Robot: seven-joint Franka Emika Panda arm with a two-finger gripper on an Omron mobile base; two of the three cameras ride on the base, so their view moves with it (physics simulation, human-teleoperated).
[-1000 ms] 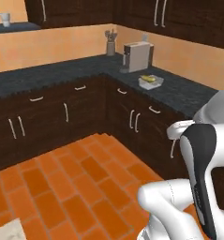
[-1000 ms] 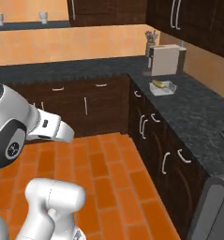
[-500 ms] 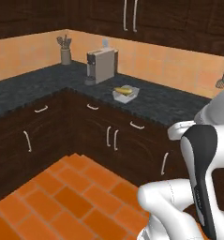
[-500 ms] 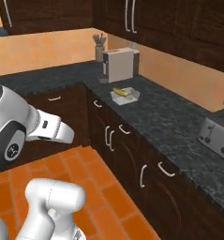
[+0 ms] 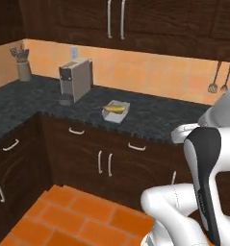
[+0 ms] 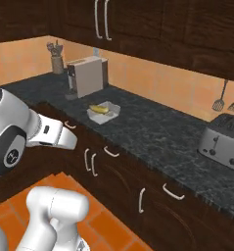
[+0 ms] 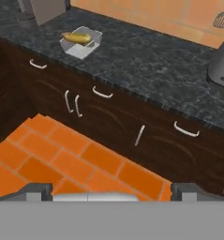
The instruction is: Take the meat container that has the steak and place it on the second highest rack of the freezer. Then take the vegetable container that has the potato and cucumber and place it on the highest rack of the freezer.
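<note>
Long dark speckled stone counter (image 5: 150,120): swung nearer into frame as base drove, approach under way. Shallow clear tray of yellow-tan and green vegetable pieces (image 5: 116,110): on counter, beside boxy grey coffee machine (image 5: 75,79). Pincer (image 7: 111,190): spread wide, empty, over orange floor.

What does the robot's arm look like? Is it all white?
Mostly white, with smooth, rounded, glossy shells. The arm has a long dark panel down one link and dark grey bands at its joints. In the right base view, a round white joint carries a small dark logo, and the white link next to it has little dark marks. The pincer has two small dark grey fingertips.
</note>
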